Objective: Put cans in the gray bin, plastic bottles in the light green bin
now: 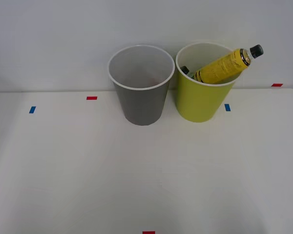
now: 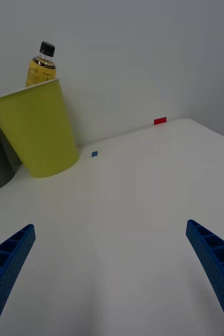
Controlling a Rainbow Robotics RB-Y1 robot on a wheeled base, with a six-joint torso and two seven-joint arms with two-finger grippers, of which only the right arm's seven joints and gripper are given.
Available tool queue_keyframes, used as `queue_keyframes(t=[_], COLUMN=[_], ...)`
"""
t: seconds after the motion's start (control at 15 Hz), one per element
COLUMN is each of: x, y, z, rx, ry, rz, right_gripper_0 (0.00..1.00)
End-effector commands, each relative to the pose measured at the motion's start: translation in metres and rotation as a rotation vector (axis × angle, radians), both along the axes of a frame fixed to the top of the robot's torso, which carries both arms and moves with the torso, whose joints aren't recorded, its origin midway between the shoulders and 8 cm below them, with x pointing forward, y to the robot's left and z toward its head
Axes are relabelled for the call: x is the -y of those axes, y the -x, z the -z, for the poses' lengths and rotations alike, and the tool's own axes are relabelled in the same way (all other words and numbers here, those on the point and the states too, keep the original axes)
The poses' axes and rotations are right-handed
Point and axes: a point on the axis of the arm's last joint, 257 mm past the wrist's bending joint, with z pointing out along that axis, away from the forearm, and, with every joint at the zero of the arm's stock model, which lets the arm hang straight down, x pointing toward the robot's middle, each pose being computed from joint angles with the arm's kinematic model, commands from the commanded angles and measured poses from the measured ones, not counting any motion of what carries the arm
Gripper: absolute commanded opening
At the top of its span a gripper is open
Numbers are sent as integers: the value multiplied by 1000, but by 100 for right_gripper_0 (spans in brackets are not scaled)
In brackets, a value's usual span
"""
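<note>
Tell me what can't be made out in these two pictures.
- Lower part of the yellow bottle: front view, hidden by the light green bin.
- Smaller dark-capped bottle: front view, mostly hidden by the yellow bottle and bin wall.
- Gray bin floor: front view, too dim to tell.
- Right gripper: wrist view, body cut off by the edge; fingers open.

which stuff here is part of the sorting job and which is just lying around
Part of the job:
- gray bin
- light green bin
- yellow bottle, leaning in the light green bin, neck sticking out over the rim
- dark-capped bottle inside the same bin
- right end effector, open

Just lying about:
- red tape marks
- blue tape marks
</note>
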Motion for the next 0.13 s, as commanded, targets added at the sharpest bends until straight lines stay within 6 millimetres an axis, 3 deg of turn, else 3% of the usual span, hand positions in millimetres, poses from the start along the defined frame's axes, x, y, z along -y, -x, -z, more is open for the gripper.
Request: queue_keyframes(t=[0.07,0.13], x=[0,0], y=[0,0], z=[0,0], rx=[0,0], ry=[0,0], rz=[0,0], right_gripper_0=[100,100])
